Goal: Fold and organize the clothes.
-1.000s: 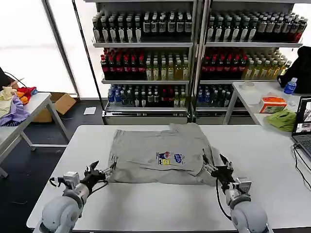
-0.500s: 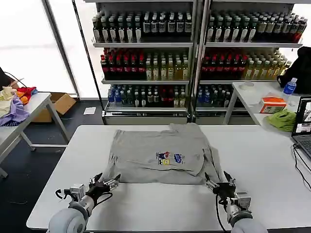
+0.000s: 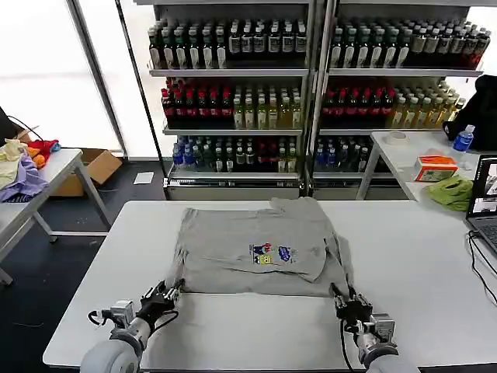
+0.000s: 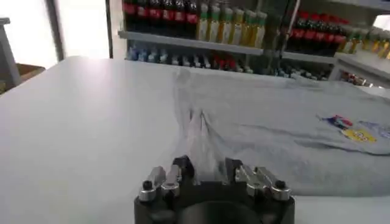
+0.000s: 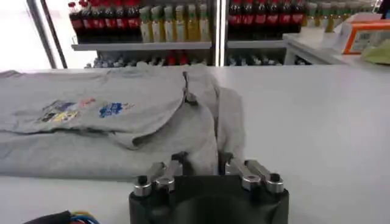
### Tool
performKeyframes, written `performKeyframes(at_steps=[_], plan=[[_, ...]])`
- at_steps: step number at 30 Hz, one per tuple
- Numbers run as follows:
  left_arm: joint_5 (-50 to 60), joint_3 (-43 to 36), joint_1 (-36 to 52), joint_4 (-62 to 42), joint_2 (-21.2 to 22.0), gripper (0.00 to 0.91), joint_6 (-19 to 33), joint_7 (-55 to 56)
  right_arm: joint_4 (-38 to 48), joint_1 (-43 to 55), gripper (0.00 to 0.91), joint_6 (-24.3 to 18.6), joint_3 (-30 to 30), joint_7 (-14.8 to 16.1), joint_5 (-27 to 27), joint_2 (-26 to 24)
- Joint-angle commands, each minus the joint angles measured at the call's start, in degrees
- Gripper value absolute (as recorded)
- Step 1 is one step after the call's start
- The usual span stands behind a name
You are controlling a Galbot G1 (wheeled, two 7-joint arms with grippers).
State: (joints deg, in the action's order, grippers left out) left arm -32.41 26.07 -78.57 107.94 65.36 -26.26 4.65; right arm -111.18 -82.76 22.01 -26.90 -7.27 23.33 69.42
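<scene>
Left gripper (image 3: 161, 295) and right gripper (image 3: 351, 305): black housings, silver finger links fixed with dark screws. Rounded grey forearm shells. Black cables loop beside each wrist.

Matt cloth shirt (image 3: 256, 245), smooth table (image 3: 419, 256)

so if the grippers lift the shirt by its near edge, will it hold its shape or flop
The shirt will probably flop: it lies limp, creased and folded over itself on the table. It looks light, so it may drag and bunch. With the left gripper and right gripper at opposite corners, the middle would likely sag.
</scene>
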Motion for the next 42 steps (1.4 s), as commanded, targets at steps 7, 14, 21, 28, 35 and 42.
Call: performKeyframes(at_steps=[7,14,21,28,35,42], plan=[[-0.6,1.1,-3.5,3.7,1.3,0.040,1.1,-0.3,-0.6,-1.6,0.000,0.3,-1.0,2.5,3.5,-1.4],[-0.2,4.6,-10.7,11.0,1.8,0.040,0.9,-0.1,-6.4,-8.5,0.000,0.0,-4.0,4.6,4.3,-4.4],[0.6,7.5,-18.5,17.2,5.1,0.030,-1.1,-0.4,-11.0,-18.5,0.000,-1.8,-8.2,5.0,4.2,-4.6],[3.2,9.6,-25.5,21.8,7.4,0.030,-4.2,-2.3,-14.4,-26.4,0.000,-2.6,-11.7,5.1,3.8,-3.8],[5.4,12.4,-30.3,22.8,8.1,0.907,-6.7,-3.3,-15.7,-28.4,0.907,-1.8,-12.4,7.0,4.4,-3.5],[7.3,15.7,-26.4,24.9,5.2,0.907,-6.8,-4.6,-17.4,-22.9,0.907,-2.5,-16.7,6.2,12.1,-3.4]])
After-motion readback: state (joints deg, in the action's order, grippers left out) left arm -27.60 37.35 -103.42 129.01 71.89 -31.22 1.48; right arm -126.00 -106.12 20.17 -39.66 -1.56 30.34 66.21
